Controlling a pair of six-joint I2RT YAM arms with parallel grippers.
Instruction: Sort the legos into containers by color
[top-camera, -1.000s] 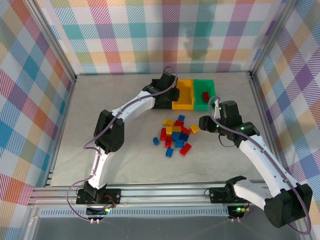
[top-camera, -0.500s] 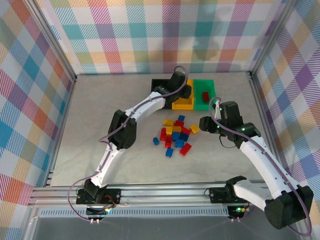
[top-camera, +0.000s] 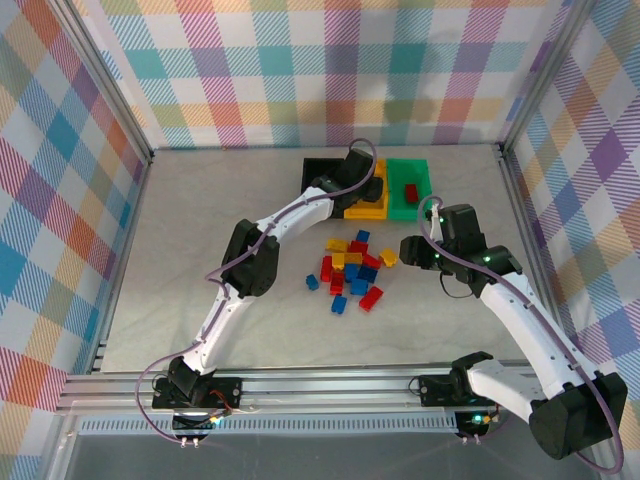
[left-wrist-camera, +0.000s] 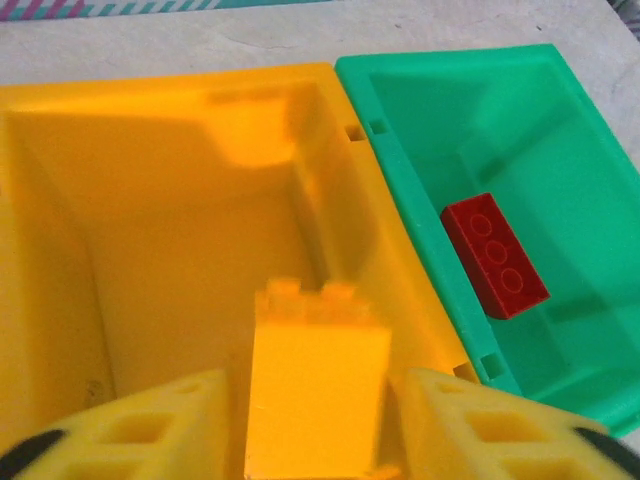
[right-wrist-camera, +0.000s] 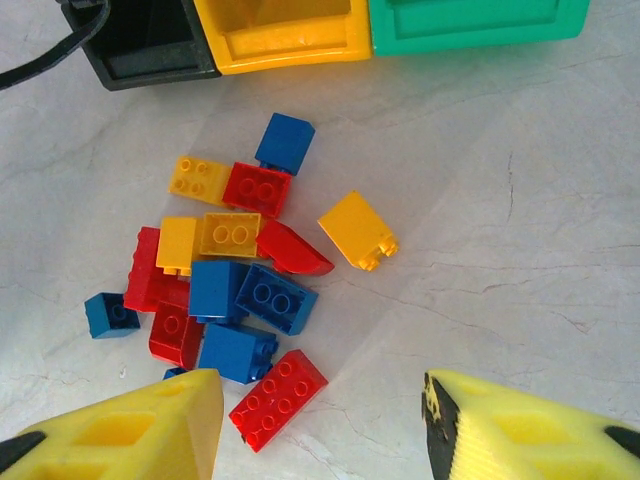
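Note:
My left gripper hangs over the yellow bin, its fingers open. A yellow brick sits loose between them with a thin gap on each side, studs pointing down into the yellow bin. The green bin beside it holds one red brick. The black bin stands left of the yellow one. A pile of red, yellow and blue legos lies mid-table. My right gripper hovers open just right of the pile, above a long red brick.
One yellow brick lies apart at the pile's right, and a small blue one at its left. The three bins stand in a row at the back near the checkered wall. Metal frame rails border the table.
My left arm swung right from the black bin to above the yellow bin. The yellow brick now sits loose between its fingers. The right arm has barely moved.

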